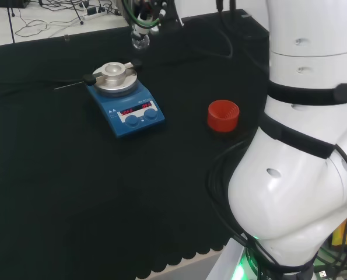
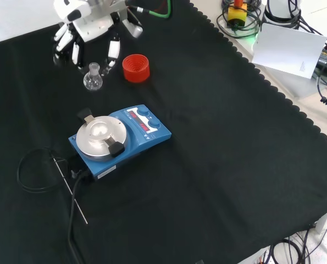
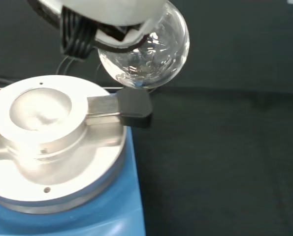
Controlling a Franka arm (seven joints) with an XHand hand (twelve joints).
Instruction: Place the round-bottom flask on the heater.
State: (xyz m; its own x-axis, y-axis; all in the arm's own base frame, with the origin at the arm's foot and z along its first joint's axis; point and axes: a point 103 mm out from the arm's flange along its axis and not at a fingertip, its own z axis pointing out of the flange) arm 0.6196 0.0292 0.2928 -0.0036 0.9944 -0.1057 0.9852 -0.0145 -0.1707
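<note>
The robot hand (image 2: 89, 33) grips the flask (image 2: 93, 78) by its neck, lifted near the heater (image 2: 119, 140); lowering into its metal bowl remains.

The round-bottom flask (image 2: 93, 78) is clear glass, a small globe with a short neck, upright and raised above the black counter, its neck pinched by curled fingers (image 2: 113, 52). In the front view it hangs at about 12 o'clock from the heater (image 2: 119, 138), a blue box with a round silver top plate bearing a shallow bowl, its red display lit.
</note>
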